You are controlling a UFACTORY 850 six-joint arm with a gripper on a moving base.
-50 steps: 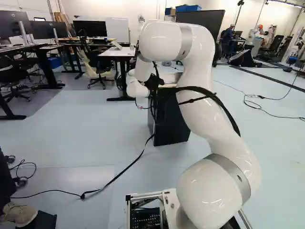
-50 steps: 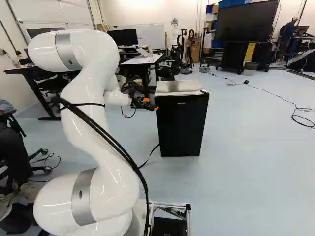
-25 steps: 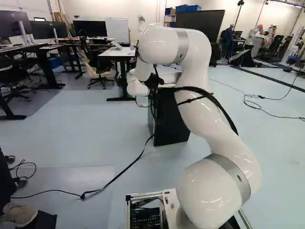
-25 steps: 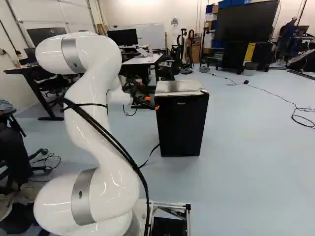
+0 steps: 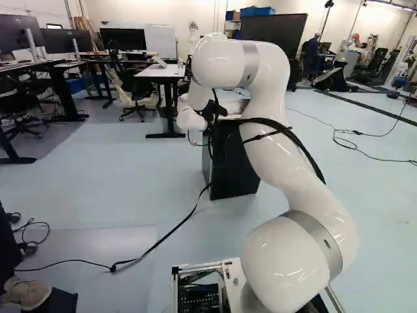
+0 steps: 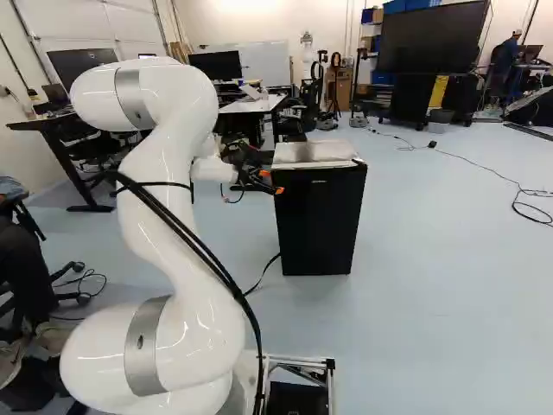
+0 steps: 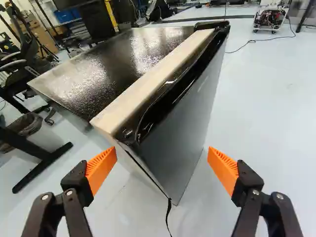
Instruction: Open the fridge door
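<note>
The gripper (image 6: 271, 181) is beside the upper left corner of the black mini fridge (image 6: 320, 220) in the right base view. In the wrist view the gripper (image 7: 163, 165) stands open, its orange pads wide apart with nothing held. The fridge's near corner lies ahead of and between the fingers, touching neither pad. Its door (image 7: 185, 111) looks shut, with a dark glossy upper edge; a pale strip (image 7: 153, 74) runs behind that edge along the shiny top (image 7: 108, 64). In the left base view the arm partly hides the fridge (image 5: 234, 169).
A black cable (image 5: 159, 241) crosses the floor from the fridge toward the base. Beyond the fridge are a white-topped desk (image 5: 159, 70) and a chair (image 5: 133, 91). A bin (image 7: 24, 126) stands near a desk leg. A large screen (image 6: 432, 39) is farther back.
The arm's upper bend has lowered slightly and shifted toward the fridge in the right base view. The gripper has moved slightly closer to the fridge. Base and fridge have stayed put.
</note>
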